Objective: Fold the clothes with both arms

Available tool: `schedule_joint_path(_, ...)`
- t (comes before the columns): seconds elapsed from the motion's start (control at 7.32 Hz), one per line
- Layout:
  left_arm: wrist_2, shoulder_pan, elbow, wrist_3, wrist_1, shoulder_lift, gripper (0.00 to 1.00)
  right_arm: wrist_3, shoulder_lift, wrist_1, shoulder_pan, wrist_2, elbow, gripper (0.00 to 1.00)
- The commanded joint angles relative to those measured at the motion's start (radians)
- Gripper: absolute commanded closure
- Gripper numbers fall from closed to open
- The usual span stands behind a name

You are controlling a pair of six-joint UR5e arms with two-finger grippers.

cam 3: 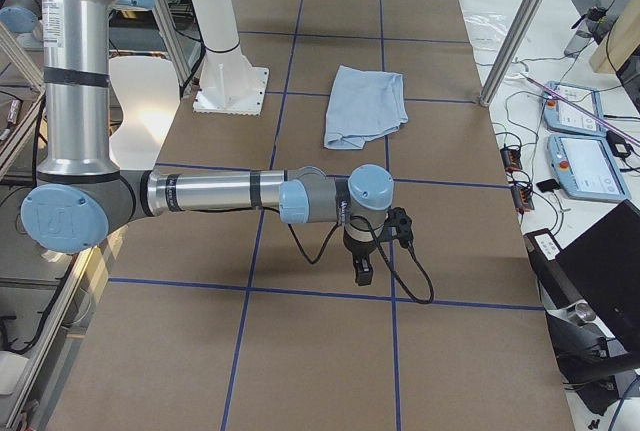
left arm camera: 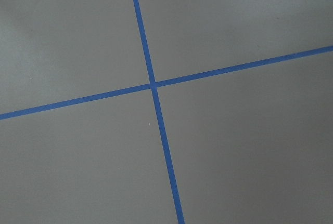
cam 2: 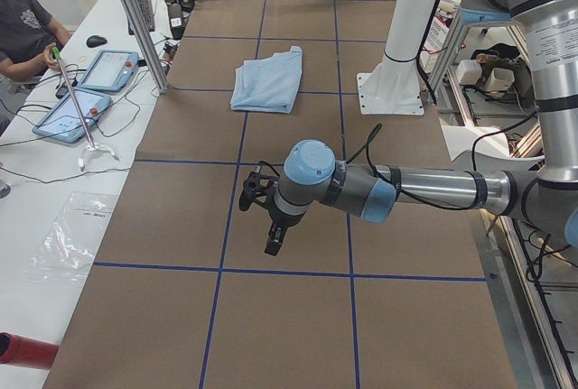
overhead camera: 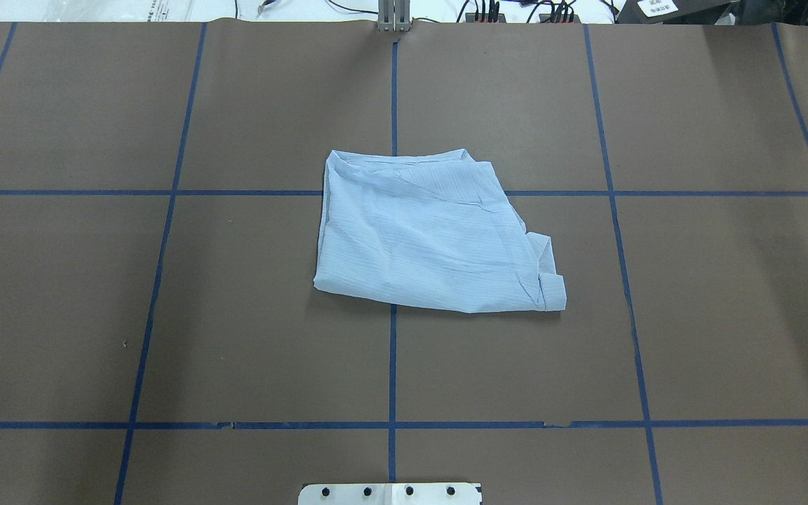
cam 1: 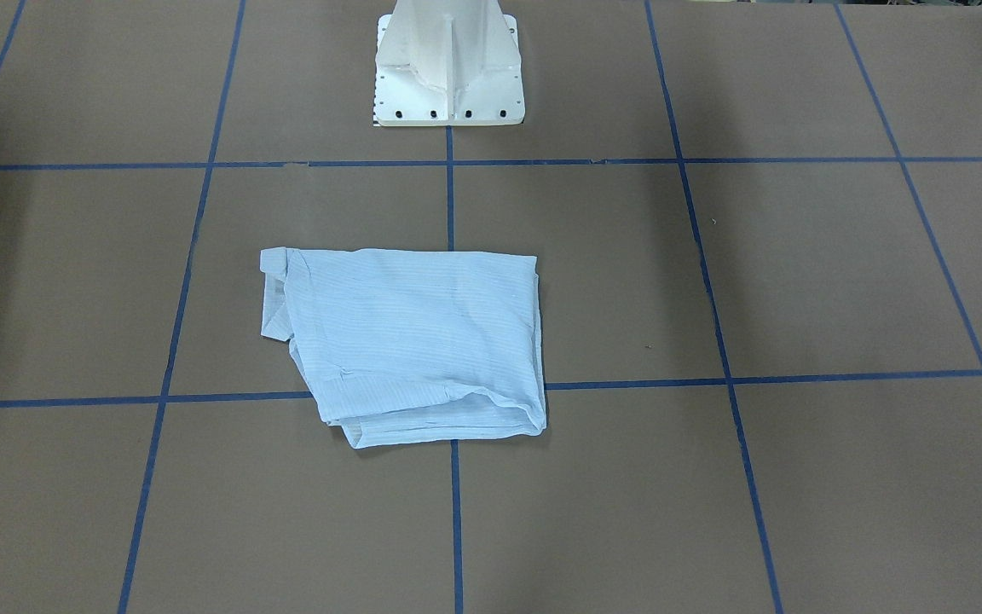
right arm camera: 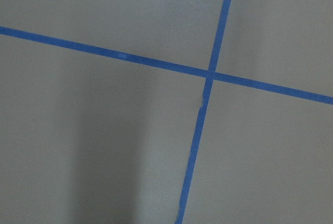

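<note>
**Front-facing view:** the shirt (cam 1: 406,341) lies folded into a rough rectangle at mid-table (cam 1: 798,256), with one corner protruding.
**Overhead:** its edges are uneven.
**Left side view:** the left gripper (cam 2: 272,246) hangs well apart from the shirt; its finger state cannot be told.
**Right side view:** the right gripper (cam 3: 362,273) likewise.
**Wrist views:** only blue tape lines (left arm camera: 153,84) are visible.
Any remaining fold probably calls for pinching all layers of the loose corner together.

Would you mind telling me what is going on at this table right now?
Nothing is being handled right now. The pale blue shirt lies folded into a slightly uneven bundle near the middle of the table. The left arm and the right arm hang over bare table at opposite ends, well clear of it. Whether their jaws are open cannot be told.
</note>
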Motion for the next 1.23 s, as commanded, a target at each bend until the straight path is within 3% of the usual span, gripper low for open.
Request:
schedule_joint_path(0.0,-0.001,-0.001,-0.010,-0.004,0.001,-0.009,0.00,0.001,0.004,0.010,-0.001,0.032,-0.004,0.00)
schedule_joint_path(1.09,0.001,0.002,-0.001,-0.005,-0.002,-0.014,0.00,0.000,0.002,0.015,-0.004,0.019,-0.007,0.00)
